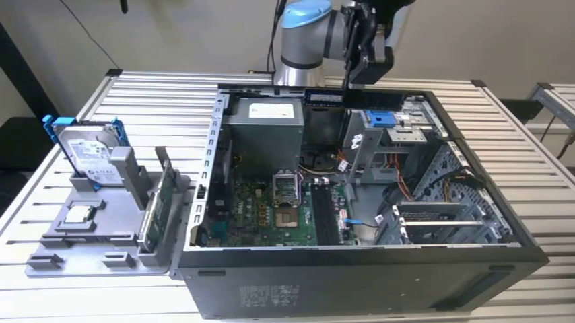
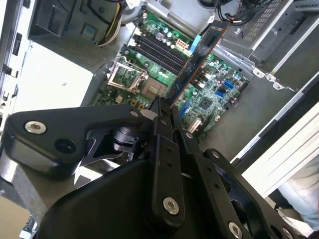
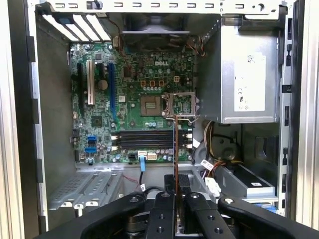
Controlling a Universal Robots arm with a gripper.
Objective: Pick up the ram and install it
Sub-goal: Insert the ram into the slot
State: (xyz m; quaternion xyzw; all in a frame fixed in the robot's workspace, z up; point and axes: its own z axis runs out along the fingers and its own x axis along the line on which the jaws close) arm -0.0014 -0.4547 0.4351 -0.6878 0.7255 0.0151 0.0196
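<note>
Ram (image 1: 400, 99), one stick, held in the gripper (image 1: 357, 86) above one open case (image 1: 359, 272).

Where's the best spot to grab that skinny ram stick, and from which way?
Pinch the ram across its two flat faces along the upper long edge, coming from above. It is very thin, so only the flats offer a gripping surface. That also leaves the lower edge free over the motherboard slots. The gripper holds it this way now.
</note>
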